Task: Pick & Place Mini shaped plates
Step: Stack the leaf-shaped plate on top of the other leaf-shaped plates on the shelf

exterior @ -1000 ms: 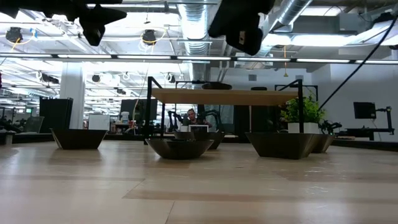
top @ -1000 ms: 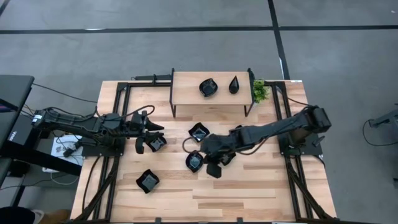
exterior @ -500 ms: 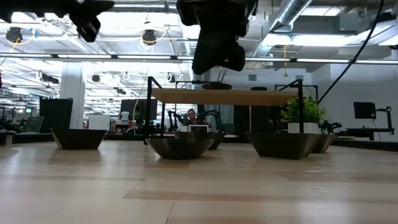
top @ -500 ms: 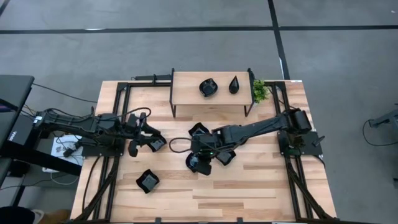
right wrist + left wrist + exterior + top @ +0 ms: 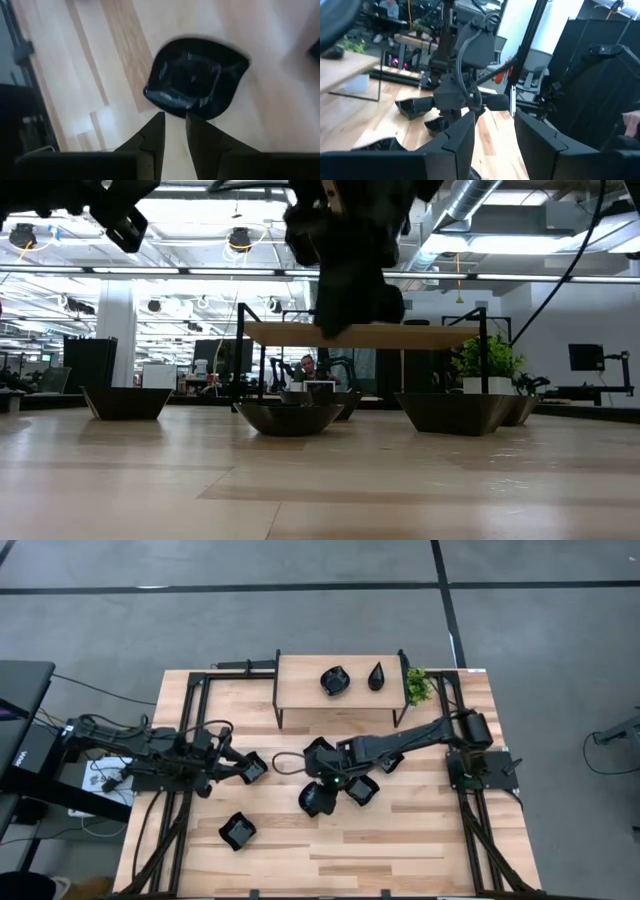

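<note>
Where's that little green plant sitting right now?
From above, the plant sits at the table's far right side, right beside the small raised shelf.

Pale wood counter [image 5: 400,840], smooth, matt, striped in planks. Glossy black mini plate [image 5: 192,80], catching faint sheen. Same light wood on shelf [image 5: 300,690], dark metal legs.

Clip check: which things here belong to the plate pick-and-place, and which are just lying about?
Job:
- mini plate under the open right hand
- other table plates, such as the front-left plate
- shelf, likely, holding a round plate and a drop-shaped plate
- left hand, open, at table left

Lying about:
- potted plant
- person in the room behind
</note>
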`<state>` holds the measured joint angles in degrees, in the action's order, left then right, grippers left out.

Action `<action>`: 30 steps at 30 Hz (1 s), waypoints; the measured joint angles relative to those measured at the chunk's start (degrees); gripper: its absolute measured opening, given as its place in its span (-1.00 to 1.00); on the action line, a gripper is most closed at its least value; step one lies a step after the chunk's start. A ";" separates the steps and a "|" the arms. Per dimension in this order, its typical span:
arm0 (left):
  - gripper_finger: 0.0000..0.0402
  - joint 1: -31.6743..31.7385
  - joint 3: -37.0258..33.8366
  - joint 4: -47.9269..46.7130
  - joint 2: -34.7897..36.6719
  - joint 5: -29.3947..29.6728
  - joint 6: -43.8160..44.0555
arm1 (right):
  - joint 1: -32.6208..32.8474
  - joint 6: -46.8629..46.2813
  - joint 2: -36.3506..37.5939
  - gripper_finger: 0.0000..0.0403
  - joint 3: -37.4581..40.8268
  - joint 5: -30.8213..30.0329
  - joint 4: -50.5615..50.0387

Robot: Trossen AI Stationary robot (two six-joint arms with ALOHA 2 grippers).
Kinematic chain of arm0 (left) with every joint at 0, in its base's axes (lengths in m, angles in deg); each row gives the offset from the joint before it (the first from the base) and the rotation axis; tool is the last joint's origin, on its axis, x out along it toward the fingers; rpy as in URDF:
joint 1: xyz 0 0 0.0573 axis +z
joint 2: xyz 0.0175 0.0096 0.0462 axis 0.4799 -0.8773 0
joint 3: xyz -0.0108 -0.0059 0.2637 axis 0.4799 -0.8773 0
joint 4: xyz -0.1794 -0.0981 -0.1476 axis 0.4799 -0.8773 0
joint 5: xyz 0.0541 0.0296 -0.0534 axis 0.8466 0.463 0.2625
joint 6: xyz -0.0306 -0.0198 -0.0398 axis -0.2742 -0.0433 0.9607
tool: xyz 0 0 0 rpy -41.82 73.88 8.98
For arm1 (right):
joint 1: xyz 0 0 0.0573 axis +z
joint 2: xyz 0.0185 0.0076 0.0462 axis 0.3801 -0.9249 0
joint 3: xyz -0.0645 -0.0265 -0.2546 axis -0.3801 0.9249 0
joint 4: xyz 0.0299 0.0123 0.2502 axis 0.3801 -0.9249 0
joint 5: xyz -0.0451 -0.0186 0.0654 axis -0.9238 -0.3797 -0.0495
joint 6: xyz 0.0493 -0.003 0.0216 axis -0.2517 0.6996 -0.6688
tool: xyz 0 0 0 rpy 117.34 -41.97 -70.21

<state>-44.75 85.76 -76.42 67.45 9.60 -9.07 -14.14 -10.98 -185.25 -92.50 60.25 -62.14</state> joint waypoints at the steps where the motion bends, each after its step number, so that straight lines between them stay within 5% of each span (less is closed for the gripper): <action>1: -0.30 -0.19 -0.07 -0.23 -0.14 -0.02 0.07 | 0.17 -0.07 -0.58 -0.64 0.04 0.10 0.11; 11: -0.30 -1.79 -0.03 0.55 -0.22 -0.01 0.18 | -1.43 -0.30 -2.22 -0.64 -0.02 -3.62 1.59; 22: -0.30 -3.26 0.01 1.19 -0.61 -0.02 0.20 | -2.13 -1.15 -5.09 -0.63 0.09 -1.16 5.10; 30: -0.30 -3.55 0.07 1.49 -0.64 0.00 0.20 | -1.90 -2.08 -4.92 -0.41 -0.02 -1.73 3.38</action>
<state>-48.29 85.83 -74.93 66.81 9.60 -8.87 -16.04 -13.05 -190.17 -92.52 58.52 -58.76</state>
